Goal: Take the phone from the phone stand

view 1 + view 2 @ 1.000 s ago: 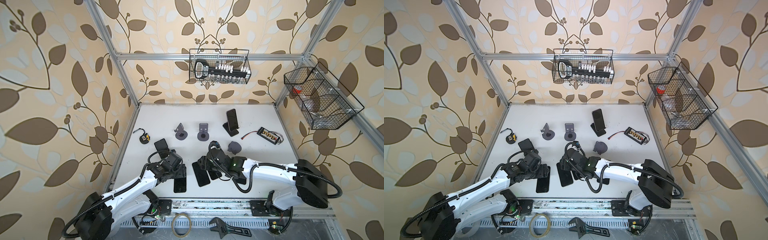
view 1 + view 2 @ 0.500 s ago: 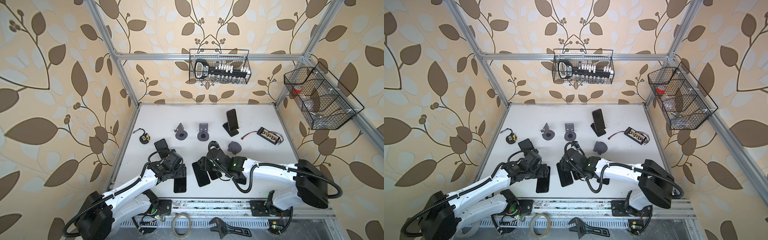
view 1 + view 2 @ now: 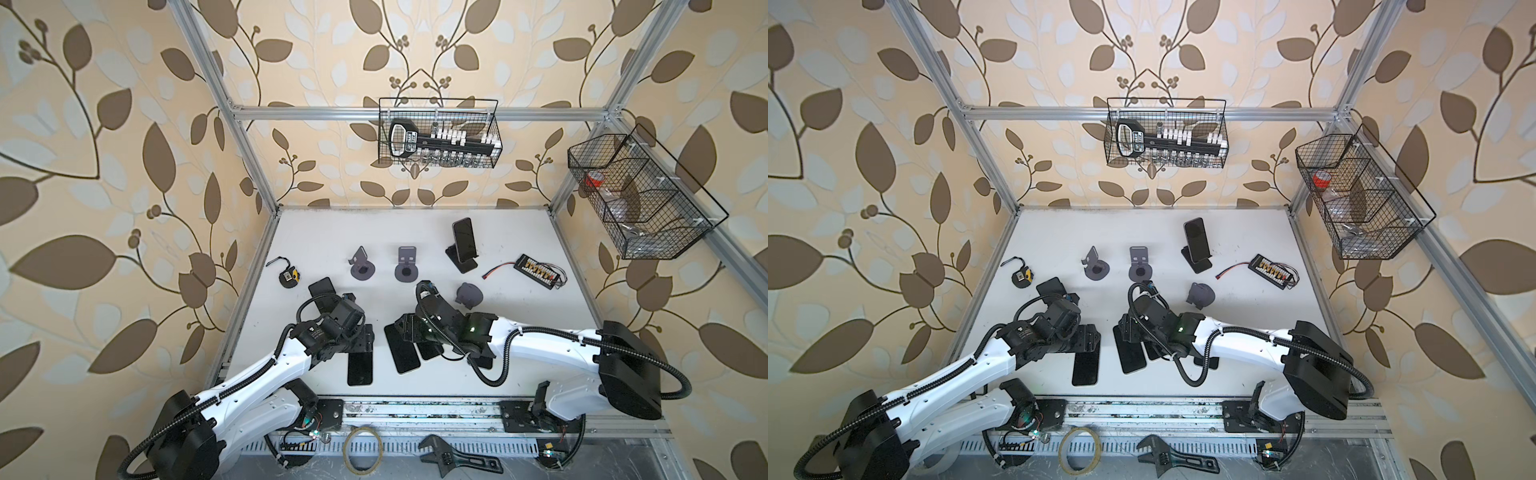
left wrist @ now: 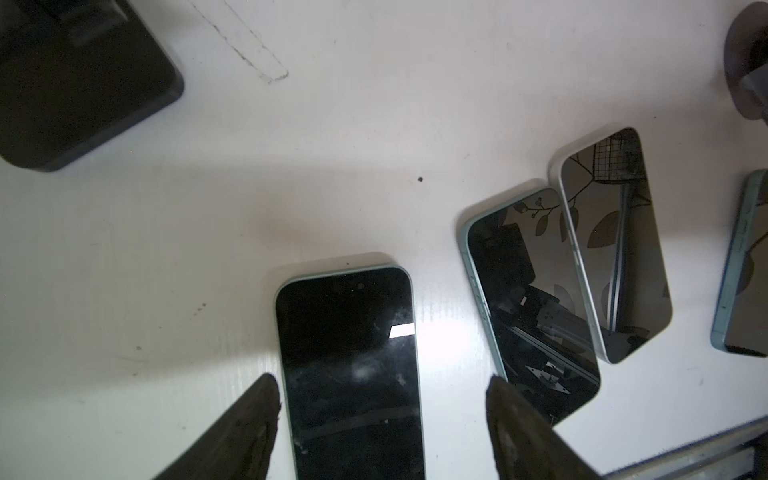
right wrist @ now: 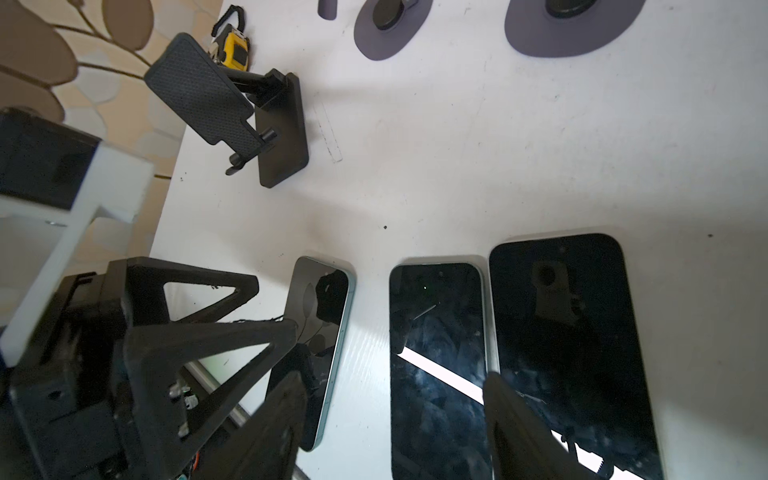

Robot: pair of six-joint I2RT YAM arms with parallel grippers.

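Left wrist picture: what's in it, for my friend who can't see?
The open left pincer straddles a phone lying flat, screen up, on the white table. Two more phones lie side by side nearby, plus a black stand base.

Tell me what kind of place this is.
Probably a robot test cell, not a home: an aluminium frame lined with leaf wallpaper, two arms mounted on a rail beside a white table, and wire baskets holding tools.

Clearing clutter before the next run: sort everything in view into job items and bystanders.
Belongs to the job:
phone, propped up at the back
black stand holding it

Just lying about:
flat phones
empty grey stands
tape measure
charging board
wrench
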